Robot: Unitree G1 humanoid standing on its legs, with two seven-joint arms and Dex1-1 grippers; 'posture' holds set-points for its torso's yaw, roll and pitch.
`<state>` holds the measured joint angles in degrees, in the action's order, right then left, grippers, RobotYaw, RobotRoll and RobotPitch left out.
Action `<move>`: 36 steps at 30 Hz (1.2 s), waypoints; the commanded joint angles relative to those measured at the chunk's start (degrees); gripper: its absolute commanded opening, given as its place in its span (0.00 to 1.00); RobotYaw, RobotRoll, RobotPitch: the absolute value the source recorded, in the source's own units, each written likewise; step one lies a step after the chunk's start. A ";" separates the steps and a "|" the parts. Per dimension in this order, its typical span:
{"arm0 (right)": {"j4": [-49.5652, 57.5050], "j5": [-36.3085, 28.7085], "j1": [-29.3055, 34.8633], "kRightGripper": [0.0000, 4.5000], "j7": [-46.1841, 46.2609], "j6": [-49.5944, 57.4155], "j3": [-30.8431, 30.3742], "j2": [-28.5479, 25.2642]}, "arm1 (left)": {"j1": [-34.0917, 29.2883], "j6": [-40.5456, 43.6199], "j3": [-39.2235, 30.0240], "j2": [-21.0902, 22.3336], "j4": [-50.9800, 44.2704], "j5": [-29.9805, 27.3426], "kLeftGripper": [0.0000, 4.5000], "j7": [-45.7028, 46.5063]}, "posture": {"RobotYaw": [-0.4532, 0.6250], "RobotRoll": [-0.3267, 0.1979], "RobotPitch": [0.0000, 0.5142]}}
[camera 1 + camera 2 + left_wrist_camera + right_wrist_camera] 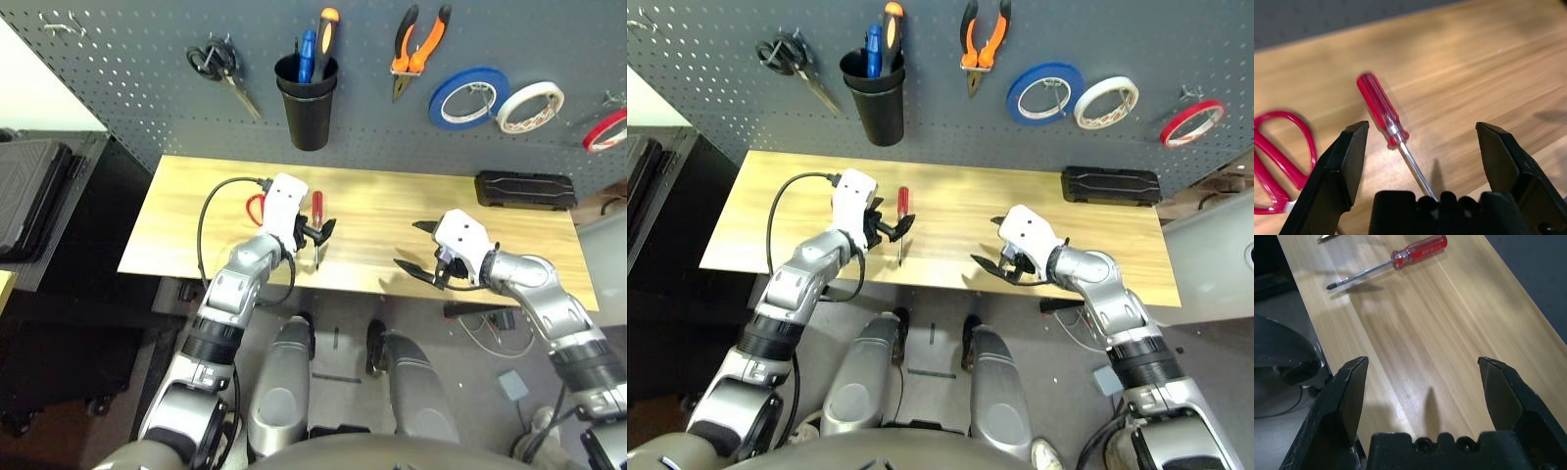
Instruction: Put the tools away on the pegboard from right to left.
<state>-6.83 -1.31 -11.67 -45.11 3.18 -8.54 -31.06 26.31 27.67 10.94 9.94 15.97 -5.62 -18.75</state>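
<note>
The red-handled screwdriver [316, 210] lies on the wooden table [392, 201], tip toward the front edge. My left gripper [321, 233] hovers open just over its shaft, and the left wrist view has the screwdriver [1378, 105] between the open fingers. The red-handled scissors [1283, 161] lie beside it, partly hidden behind that gripper [256, 208]. My right gripper [411, 245] stands open and empty over the table's front right. On the pegboard [127, 69] hang the orange-and-black pliers [421, 44] and, at far right, the red tape ring [607, 129].
The pegboard also carries black-handled scissors [220, 69], a black cup [307, 98] holding blue and orange screwdrivers, a blue tape roll [468, 98] and a white one [530, 106]. A black case [524, 189] lies at the table's back right.
</note>
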 commanded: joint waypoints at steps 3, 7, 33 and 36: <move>2.00 0.75 2.28 0.99 -0.27 1.64 -0.79 -0.68 | 4.43 -3.78 -1.07 -2.94 13.72 2.56 1.00 2.34 | 0.62 0.62 0.61; 3.72 1.20 3.28 0.99 -0.14 2.27 -0.89 -0.74 | 9.31 -6.58 -2.75 -4.44 23.79 3.33 1.00 4.00 | 0.60 0.62 0.62; 12.81 1.73 7.13 1.00 0.66 5.08 -0.73 -2.19 | 22.61 -14.71 -8.71 -8.92 53.23 5.60 0.61 6.88 | 0.52 0.62 0.62; 12.41 1.77 6.63 1.00 0.48 4.66 -1.04 -2.17 | 22.56 -14.20 -9.29 -8.82 53.25 5.60 0.34 7.72 | 0.52 0.62 0.62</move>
<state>4.74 0.21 -5.75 -44.17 8.00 -8.68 -32.76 49.26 12.16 2.00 1.52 67.06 -0.67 -11.68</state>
